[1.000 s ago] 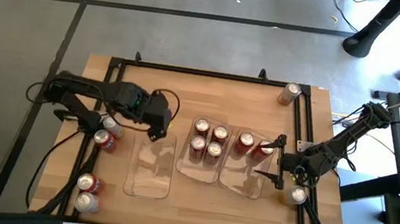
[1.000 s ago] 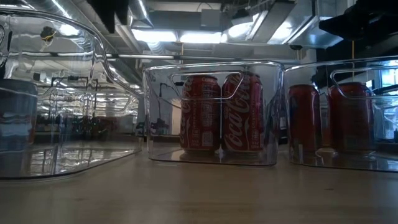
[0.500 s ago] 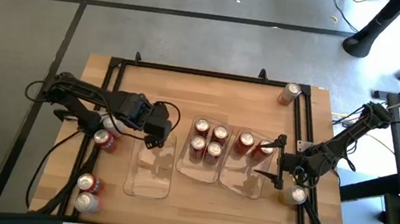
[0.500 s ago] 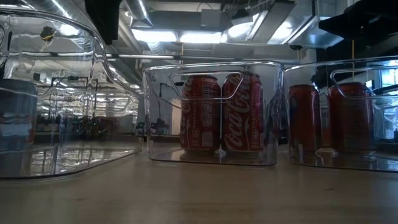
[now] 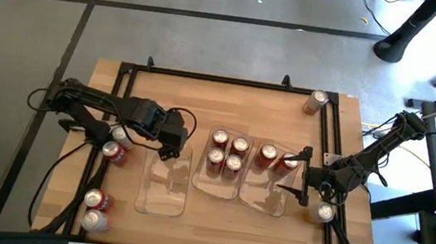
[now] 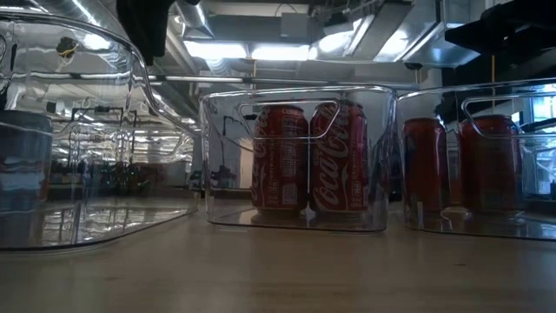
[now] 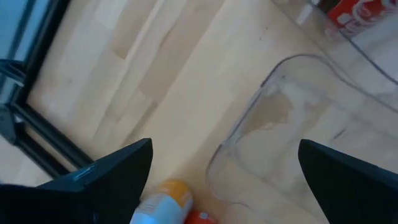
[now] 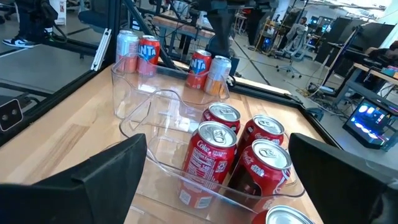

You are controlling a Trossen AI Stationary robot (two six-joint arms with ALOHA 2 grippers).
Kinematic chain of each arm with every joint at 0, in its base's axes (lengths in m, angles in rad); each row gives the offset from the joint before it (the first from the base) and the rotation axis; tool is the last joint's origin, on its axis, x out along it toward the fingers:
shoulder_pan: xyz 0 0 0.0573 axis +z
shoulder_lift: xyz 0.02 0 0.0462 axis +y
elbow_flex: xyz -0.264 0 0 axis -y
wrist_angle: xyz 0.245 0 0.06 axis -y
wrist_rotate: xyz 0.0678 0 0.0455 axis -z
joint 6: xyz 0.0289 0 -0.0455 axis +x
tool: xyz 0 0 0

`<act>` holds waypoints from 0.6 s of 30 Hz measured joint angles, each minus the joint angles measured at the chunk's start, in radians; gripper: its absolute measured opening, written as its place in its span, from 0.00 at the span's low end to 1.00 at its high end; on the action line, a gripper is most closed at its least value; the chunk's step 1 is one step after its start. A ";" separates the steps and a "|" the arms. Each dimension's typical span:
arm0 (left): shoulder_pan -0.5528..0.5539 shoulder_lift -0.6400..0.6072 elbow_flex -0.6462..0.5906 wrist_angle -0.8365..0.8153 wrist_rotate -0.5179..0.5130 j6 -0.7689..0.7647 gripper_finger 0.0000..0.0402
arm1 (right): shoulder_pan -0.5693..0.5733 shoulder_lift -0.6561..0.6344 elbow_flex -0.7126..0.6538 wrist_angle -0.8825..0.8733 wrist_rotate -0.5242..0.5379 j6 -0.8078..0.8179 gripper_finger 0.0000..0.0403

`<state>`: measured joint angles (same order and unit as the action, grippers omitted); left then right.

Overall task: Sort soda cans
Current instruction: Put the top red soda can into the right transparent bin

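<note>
The soda cans, some in clear trays and some loose on the worktop, look rigid, smooth and probably slippery, best pinched across the body by the spread left claw or spread right claw.

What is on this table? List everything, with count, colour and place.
soda cans, trayed: four red in the middle tray; two red in the right tray.
soda cans, loose: six, red or silver; four at the table's left, one at the far right corner, one near the right edge.
left tray: one, clear, no cans.
table: light wood, black frame.
left gripper: open, above the left tray's far end.
right gripper: open, at the right tray.
</note>
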<state>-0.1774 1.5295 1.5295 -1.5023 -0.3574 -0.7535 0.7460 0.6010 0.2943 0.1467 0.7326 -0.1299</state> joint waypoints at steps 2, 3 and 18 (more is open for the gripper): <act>-0.011 0.000 -0.001 -0.005 0.020 0.005 0.97 | 0.000 0.000 0.000 0.000 0.000 0.000 0.97; -0.019 0.000 -0.006 -0.005 0.034 0.016 0.97 | 0.000 0.000 0.000 0.000 0.000 0.000 0.97; -0.129 0.000 -0.196 -0.067 0.293 -0.310 0.97 | 0.000 0.000 0.000 0.004 0.000 -0.005 0.97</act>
<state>-0.3061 1.5292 1.3334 -1.5693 -0.0644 -1.0632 0.7460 0.6010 0.2943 0.1503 0.7326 -0.1352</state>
